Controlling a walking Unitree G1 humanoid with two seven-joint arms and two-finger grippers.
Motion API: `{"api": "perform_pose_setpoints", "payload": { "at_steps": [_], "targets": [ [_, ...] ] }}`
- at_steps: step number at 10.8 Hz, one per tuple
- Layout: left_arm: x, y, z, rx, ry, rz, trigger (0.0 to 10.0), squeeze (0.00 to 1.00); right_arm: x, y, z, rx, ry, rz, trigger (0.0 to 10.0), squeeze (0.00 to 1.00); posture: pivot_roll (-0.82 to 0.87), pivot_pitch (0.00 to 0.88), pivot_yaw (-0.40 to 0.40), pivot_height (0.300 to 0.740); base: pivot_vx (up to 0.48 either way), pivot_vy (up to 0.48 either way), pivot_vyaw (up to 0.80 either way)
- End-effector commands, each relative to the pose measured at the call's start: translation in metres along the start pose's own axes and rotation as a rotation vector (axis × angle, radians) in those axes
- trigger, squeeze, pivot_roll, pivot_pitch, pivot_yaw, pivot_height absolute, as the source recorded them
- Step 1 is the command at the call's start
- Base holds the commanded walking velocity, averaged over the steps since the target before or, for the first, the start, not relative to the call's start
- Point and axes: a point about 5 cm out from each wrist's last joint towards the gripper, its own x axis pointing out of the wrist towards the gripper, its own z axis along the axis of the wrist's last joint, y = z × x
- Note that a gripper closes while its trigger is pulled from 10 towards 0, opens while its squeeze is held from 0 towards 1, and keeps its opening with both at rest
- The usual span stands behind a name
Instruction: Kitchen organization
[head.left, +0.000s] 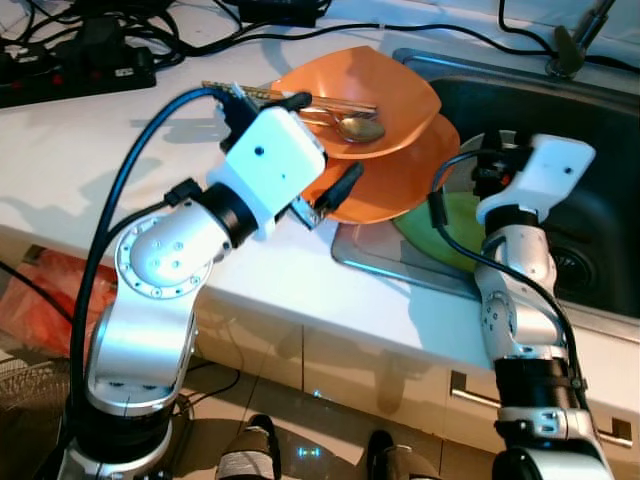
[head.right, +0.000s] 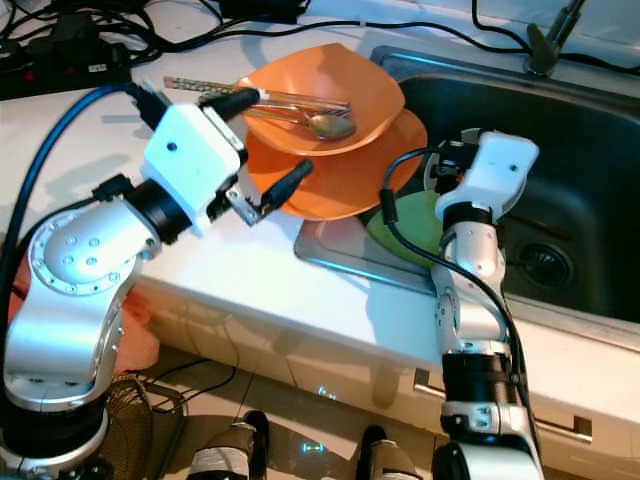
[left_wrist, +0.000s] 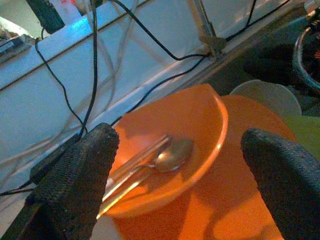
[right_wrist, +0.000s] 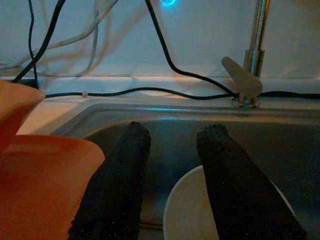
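An orange bowl (head.left: 395, 90) holds a metal spoon (head.left: 358, 128) and a pair of chopsticks (head.right: 300, 98). It rests on an orange plate (head.left: 390, 185) that overhangs the sink's left rim. My left gripper (head.left: 330, 135) hovers over the bowl's near side, open wide, one finger by the chopsticks and one over the plate, holding nothing. Beneath the orange plate, in the sink, lies a green plate (head.left: 455, 225). My right gripper (right_wrist: 172, 165) hangs over the sink basin with its fingers slightly apart above a white bowl (right_wrist: 200, 210).
The steel sink (head.left: 570, 110) takes up the right side, with a faucet (head.left: 572, 42) behind it. On the white counter (head.left: 90, 150), a black power strip (head.left: 70, 70) and several cables lie at the back left. Cabinet fronts and floor are below.
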Motion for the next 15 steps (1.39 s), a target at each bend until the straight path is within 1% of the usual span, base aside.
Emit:
{"api": "perform_pose_setpoints", "payload": {
  "at_steps": [1,6,8,10,15],
  "targets": [
    [0.0,-0.001,0.006,0.01,-0.019,-0.003,10.0,0.0,-0.012,-0.008,-0.027,-0.037,0.096,-0.028,10.0,0.0,0.23,0.258,0.048,0.74,0.0,0.0,0.0],
    [0.001,0.001,0.009,0.024,-0.029,-0.006,10.0,0.0,-0.013,0.004,-0.033,-0.029,0.121,0.024,10.0,0.0,0.23,0.26,0.048,0.74,0.0,0.0,0.0],
    [0.001,0.001,0.011,0.031,-0.034,-0.007,10.0,0.0,-0.016,0.013,-0.037,-0.022,0.146,0.074,10.0,0.0,0.23,0.258,0.047,0.74,0.0,0.0,0.0],
    [0.005,0.0,0.012,0.031,-0.046,-0.007,10.0,0.0,-0.019,0.022,-0.044,-0.024,0.175,0.101,10.0,0.0,0.23,0.255,0.046,0.74,0.0,0.0,0.0],
    [0.014,0.002,0.016,-0.021,-0.099,0.09,10.0,0.0,-0.019,0.024,-0.046,-0.03,0.19,0.119,10.0,0.0,0.24,0.261,0.038,0.74,0.0,0.0,0.0]
  ]
}}
